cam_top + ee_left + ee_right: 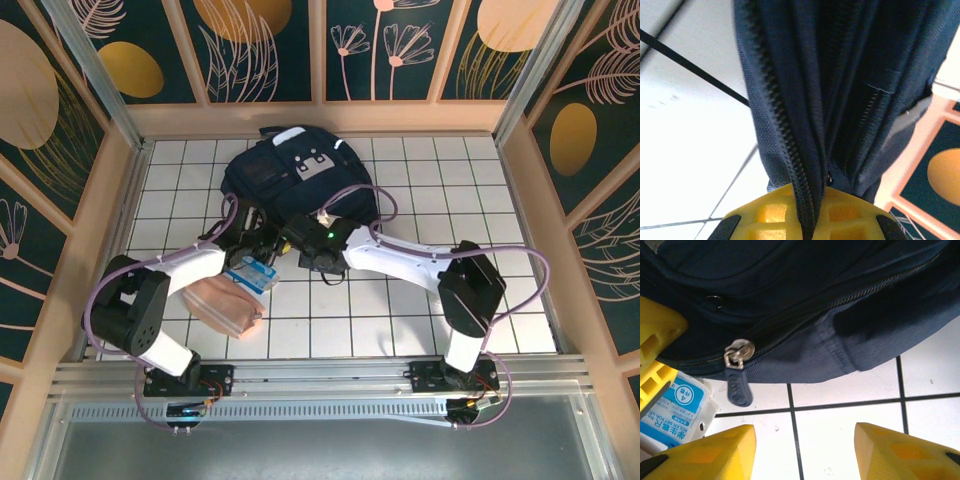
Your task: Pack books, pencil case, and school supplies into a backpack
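Backpack [268, 182] lying far-centre on the bench [450, 200].
Its long axis is running left-to-right, top pointing far; left end effector [808, 222] is clamping its zipper seam, right end effector [805, 452] is hanging released.

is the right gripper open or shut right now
Open: the right wrist view shows the right gripper with its fingers spread apart over the table, nothing between them; the zipper pull lies just ahead.

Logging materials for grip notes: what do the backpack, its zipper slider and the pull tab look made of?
The backpack looks like matte navy woven cloth, likely polyester; fine twill ribbing shows. The zipper slider seems silvery metal; it glints. The pull tab seems dark matte rubber or plastic.
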Motion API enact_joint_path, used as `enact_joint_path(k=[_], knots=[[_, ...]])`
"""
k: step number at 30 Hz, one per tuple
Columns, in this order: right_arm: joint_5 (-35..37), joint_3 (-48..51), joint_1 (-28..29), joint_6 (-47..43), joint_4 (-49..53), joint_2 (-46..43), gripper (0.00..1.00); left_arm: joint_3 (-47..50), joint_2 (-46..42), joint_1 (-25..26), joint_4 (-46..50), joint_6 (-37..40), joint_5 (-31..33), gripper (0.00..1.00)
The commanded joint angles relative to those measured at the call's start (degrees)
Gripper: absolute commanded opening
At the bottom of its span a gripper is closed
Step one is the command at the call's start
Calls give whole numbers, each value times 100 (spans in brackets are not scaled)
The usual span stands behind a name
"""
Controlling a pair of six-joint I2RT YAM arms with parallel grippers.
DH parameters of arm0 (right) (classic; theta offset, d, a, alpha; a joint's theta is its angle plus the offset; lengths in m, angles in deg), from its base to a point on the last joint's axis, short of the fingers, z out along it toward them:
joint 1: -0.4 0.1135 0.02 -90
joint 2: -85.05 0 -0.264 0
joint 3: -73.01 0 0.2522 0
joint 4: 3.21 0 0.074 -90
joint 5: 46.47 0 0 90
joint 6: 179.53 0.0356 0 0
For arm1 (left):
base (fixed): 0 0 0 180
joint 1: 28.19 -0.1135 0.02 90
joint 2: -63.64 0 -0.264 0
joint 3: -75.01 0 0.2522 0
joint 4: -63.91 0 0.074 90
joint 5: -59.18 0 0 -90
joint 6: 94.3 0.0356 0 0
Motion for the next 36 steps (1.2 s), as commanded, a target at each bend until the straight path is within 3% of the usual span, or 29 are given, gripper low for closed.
enact_joint_path(k=[1,13,20,31,36], knots=[[182,-135,43,291,389,-334,53,-157,-128,227,-27,-403,-367,0],[836,-6,160,-120,391,-247,51,-488,208,566,-230,-531,-656,0],[1289,148,57,-668,242,-191,45,-400,128,571,-219,-553,-720,0],[1199,6,-84,-1271,99,247,41,-385,66,571,-257,-606,-768,0],[1222,6,-151,-1324,94,277,32,-373,48,568,-226,-589,-778,0]])
